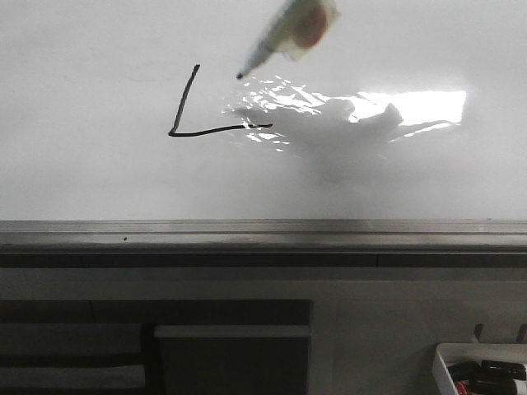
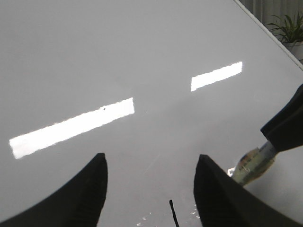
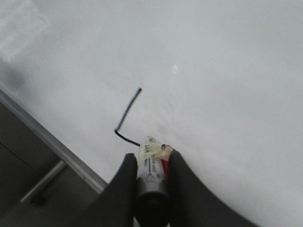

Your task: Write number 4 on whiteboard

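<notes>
The whiteboard (image 1: 99,164) fills the upper front view. Of the number 4 (image 1: 185,103), a slanted black stroke and a horizontal bar running right from its foot are on the board. My right gripper (image 3: 152,156) is shut on a pale marker (image 3: 150,163). The marker (image 1: 292,31) comes in blurred from above, its dark tip (image 1: 240,76) up and right of the slanted stroke, above the bar's right part. Whether the tip touches the board I cannot tell. My left gripper (image 2: 151,158) stands open over bare board with nothing between its fingers, the marker (image 2: 253,163) to one side.
A grey metal rail (image 1: 263,234) runs along the board's lower edge. Strong glare (image 1: 412,107) lies right of the strokes. A white tray (image 1: 445,362) with dark items sits at the lower right. A potted plant (image 2: 289,28) stands beyond the board's edge.
</notes>
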`<state>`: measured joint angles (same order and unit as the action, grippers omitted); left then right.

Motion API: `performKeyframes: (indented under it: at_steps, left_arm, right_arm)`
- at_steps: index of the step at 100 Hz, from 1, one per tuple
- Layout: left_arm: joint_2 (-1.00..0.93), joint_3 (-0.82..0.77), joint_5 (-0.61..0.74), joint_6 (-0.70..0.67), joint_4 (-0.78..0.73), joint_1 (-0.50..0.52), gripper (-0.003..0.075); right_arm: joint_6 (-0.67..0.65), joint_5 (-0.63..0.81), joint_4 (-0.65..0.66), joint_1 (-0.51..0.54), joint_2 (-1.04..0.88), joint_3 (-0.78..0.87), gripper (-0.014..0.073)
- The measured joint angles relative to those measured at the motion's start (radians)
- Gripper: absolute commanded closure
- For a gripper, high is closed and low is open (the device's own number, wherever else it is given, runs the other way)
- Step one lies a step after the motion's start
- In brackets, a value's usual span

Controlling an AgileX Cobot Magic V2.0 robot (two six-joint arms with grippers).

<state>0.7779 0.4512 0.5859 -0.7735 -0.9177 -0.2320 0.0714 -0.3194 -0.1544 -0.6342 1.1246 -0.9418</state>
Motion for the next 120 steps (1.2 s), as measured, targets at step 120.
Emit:
performKeyframes:
  at_steps: [120]
  left_arm:
    - [0.298, -0.017, 0.164, 0.000, -0.458, -0.168, 0.0342]
  right_arm:
    - [0.026, -0.169, 0.007, -0.214, 0.097, -0.032, 0.0655]
